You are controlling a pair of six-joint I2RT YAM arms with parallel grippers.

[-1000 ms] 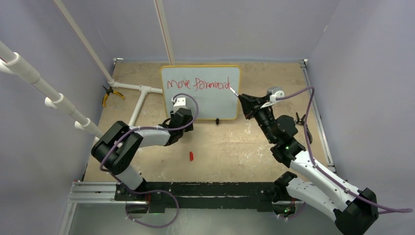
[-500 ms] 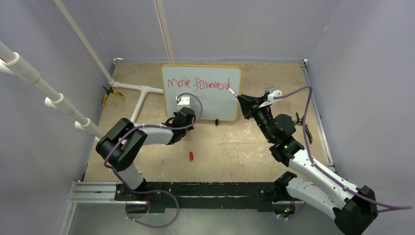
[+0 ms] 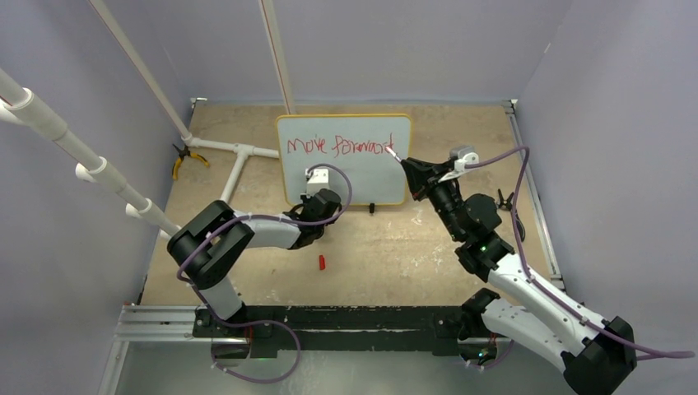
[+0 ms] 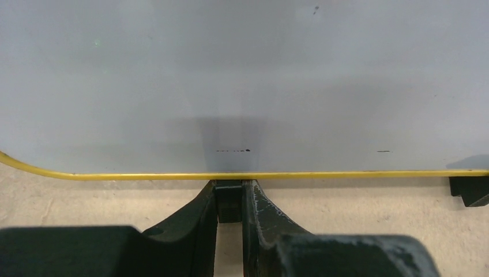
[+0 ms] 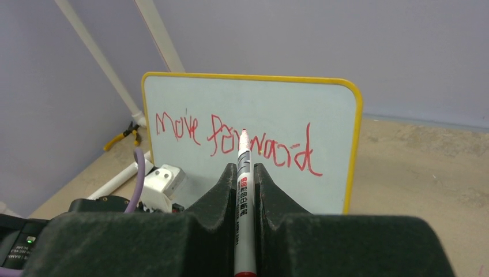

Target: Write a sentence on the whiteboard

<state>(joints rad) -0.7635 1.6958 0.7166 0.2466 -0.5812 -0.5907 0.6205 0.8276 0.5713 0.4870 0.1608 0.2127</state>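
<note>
Where it stands at the far middle of the table (image 3: 247, 247), the whiteboard (image 3: 362, 177) is upright with its long axis running left to right and its white face turned toward the arm bases. The sentence (image 3: 337, 146) runs along that same axis in 1 red line near the top edge and reads only "Move forward".

The left arm is folded low across the tabletop, forearm reaching in toward the board's lower edge. The left gripper (image 3: 319, 202) sits there with its jaws pressed onto the left-hand foot (image 4: 229, 203), pinching it between the 2 fingers.

The right arm rises from its base and bends forward at the board's right end. The right gripper (image 3: 411, 171) has its jaws clamped on a marker (image 3: 393, 155), whose red tip points at the board near the final "d". Whether the tip touches the surface cannot be told.

The left wrist view shows the pinched foot, the yellow bottom rim and the right-hand foot (image 4: 470, 189). The right wrist view shows the marker's printed barrel (image 5: 243, 196) upright between the fingers. Only the top view shows the red cap (image 3: 322, 262) lying on the table, well apart from the board.
</note>
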